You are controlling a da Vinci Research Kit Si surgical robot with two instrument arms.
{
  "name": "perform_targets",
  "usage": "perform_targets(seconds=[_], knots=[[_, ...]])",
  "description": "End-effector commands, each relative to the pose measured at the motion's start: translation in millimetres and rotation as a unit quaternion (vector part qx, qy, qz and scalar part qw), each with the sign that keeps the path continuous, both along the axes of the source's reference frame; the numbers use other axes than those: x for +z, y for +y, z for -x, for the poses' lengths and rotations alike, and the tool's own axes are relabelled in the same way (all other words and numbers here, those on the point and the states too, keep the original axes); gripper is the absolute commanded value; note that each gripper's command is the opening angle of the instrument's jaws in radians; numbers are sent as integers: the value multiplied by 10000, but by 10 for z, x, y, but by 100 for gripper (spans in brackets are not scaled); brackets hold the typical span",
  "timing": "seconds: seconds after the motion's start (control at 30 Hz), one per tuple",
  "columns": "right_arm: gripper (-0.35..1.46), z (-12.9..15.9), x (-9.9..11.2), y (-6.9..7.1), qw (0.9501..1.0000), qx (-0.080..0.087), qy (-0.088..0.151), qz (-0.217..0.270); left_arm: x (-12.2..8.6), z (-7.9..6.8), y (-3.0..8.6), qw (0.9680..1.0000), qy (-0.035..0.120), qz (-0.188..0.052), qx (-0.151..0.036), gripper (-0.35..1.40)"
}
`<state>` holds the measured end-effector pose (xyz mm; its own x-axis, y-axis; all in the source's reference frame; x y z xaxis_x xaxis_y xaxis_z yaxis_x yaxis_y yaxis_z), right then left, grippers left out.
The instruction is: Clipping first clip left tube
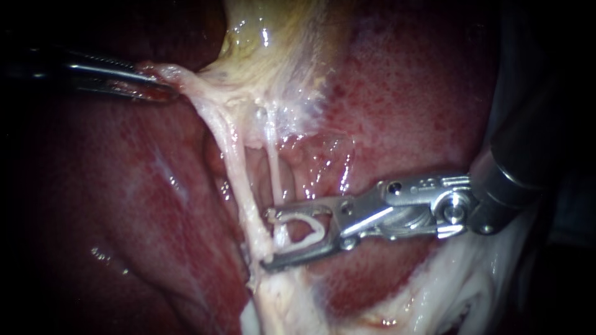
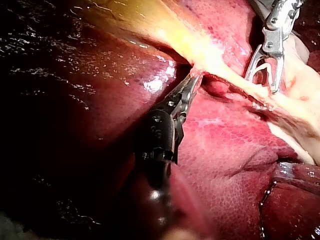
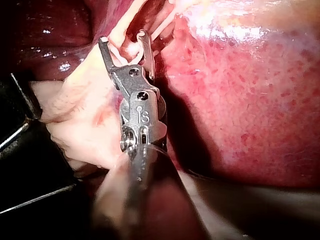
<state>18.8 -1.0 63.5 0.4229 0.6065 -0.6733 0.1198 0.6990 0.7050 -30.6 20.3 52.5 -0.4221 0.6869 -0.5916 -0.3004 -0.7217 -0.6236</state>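
From the pale yellowish gallbladder (image 1: 273, 56) two strands run down. One is the thicker left tube (image 1: 239, 180), the other a thin tube (image 1: 273, 167) just right of it. My left instrument (image 1: 152, 84) comes in from the upper left, its jaws shut on the gallbladder's edge and holding it taut; the left wrist view shows the same grip (image 2: 192, 82). My right instrument (image 1: 267, 241) reaches in from the right, jaws open, with a white clip (image 1: 318, 234) seated between them. The thin tube lies between those jaws, and their tips reach the left tube. The right wrist view shows the open jaws (image 3: 122, 39) around pale strands.
Red liver (image 1: 410, 99) surrounds the tubes on both sides and behind. Pale fatty tissue (image 1: 459, 291) lies under my right instrument's wrist. A dark hollow sits between the two tubes.
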Motion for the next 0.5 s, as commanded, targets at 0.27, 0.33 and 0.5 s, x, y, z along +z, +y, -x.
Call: perform_targets(seconds=[0.27, 0.33, 0.5], knots=[[48, -11, 7, -4, 10000, 40, 36, 10, 0, 1, 0, 10000, -6, -6, 8, -35], [48, -17, 5, -4, 9999, 106, 93, -27, 0, 1, 0, 10000, -6, -6, 7, -35], [48, -33, 0, -7, 9995, 112, 249, -146, 0, 2, 0, 10000, -4, -5, 5, -35]])
